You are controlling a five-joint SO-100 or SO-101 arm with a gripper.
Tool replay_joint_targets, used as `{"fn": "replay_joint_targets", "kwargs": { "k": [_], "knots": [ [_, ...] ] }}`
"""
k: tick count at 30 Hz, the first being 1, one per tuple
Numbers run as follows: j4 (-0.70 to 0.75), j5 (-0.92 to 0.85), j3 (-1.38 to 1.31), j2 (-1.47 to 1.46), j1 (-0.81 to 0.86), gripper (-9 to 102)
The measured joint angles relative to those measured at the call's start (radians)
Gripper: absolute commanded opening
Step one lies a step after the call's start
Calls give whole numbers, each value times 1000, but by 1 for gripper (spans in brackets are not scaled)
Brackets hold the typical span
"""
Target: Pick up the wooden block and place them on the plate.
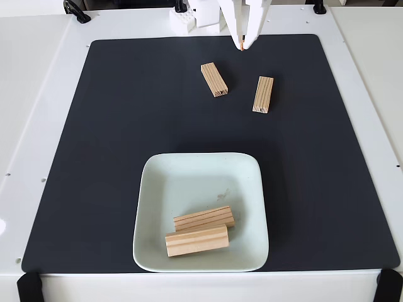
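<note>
I see claw point(243, 45) at mat's point(113, 157) far edge, fingers together, empty; two blocks point(214, 79) point(263, 94) on mat; two point(203, 219) point(196, 241) on plate point(189, 176).

Your arm's hand point(243, 45) is white plastic throughout, with two long, flat fingers point(230, 22) that narrow toward their ends. You can see a small orange-copper spot right at the tips, the only colour on it. Behind the fingers, blocky white housing pieces point(196, 17) sit at the top edge of the fixed view, their edges squared off. Any screws or markings are too small to make out.
</note>
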Motion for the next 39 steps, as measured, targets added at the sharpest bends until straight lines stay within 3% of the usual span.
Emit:
{"fn": "replay_joint_targets", "kwargs": {
  "k": [11, 18, 27, 32, 39],
  "knots": [
    [-172, -187, 0, -282, -34, 0],
    [-244, -216, 0, -333, -49, 0],
    [-218, -219, 0, -333, -63, 35],
    [-112, -235, 0, -333, -63, 37],
    [-107, -235, 15, -333, -75, 37]
  ]
}}
